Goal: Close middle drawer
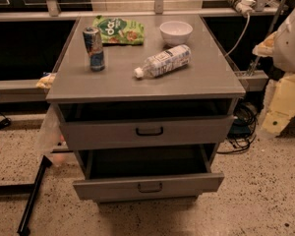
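The grey cabinet [147,82] shows two drawers pulled out. The middle drawer [147,187] is the lower of the two and is open farthest, with a dark, empty-looking inside and a small dark pull handle [150,187] at the centre of its front. Above it, the taller-fronted top drawer [148,132] is open a little. The lowest drawer is hidden under the middle one. My open right gripper is in view at the right edge, well away from the drawers.
On the cabinet top stand a can [94,48], a green snack bag [119,30], a white bowl [176,32] and a lying water bottle [163,61]. A black pole [32,195] leans at lower left. Cables [243,129] lie at right.
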